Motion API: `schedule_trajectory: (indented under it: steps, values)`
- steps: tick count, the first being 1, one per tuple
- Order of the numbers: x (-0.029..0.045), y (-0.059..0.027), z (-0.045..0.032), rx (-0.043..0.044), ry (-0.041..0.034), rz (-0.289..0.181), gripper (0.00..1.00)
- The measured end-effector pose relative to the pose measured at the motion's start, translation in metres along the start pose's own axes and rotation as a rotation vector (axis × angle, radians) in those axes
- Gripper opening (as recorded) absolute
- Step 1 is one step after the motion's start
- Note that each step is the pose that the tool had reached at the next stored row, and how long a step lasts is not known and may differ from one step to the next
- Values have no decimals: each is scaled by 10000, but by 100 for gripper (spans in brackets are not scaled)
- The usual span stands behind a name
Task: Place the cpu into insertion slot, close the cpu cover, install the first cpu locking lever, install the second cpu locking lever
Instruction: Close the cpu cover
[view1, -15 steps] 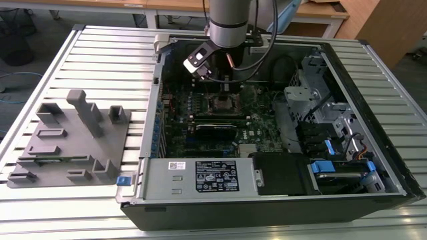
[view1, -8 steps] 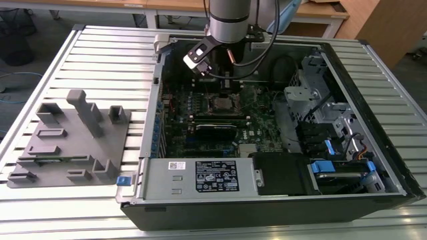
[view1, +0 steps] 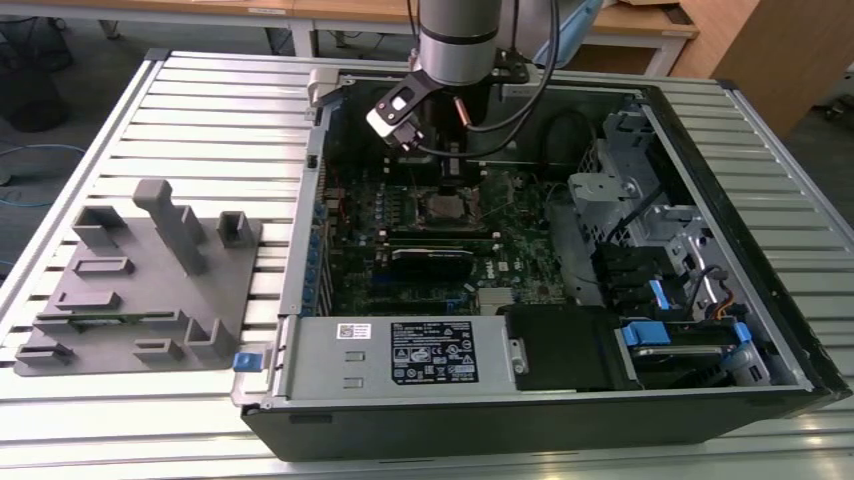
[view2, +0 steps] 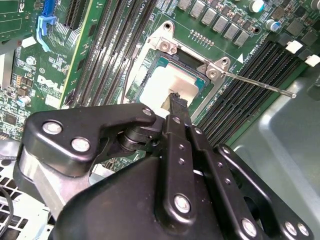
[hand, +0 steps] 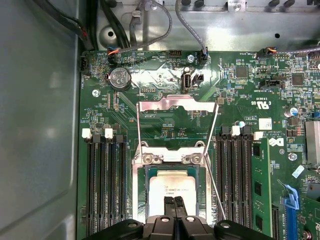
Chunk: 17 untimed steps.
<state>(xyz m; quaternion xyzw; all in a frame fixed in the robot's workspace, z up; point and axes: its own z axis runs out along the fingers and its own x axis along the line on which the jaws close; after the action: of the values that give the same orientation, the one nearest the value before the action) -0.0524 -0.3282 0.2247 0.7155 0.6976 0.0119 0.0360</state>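
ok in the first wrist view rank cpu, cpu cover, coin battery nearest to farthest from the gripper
1. cpu, seated, right at the gripper.
2. cpu cover, open, beyond the cpu.
3. coin battery, near the board's edge.

The arm (view1: 461, 35) was a silvery-grey cylinder ringed by a black band; black cables (view1: 541, 80) looped off its wrist; the gripper (view2: 175, 102) was matte black; its jointed link bars were pinned with round silver screws (view2: 182, 202).
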Motion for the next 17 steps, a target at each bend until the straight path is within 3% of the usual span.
schedule_trajectory:
  steps: [17]
  values:
    - [-1,2,-36,1,-1,0,11]
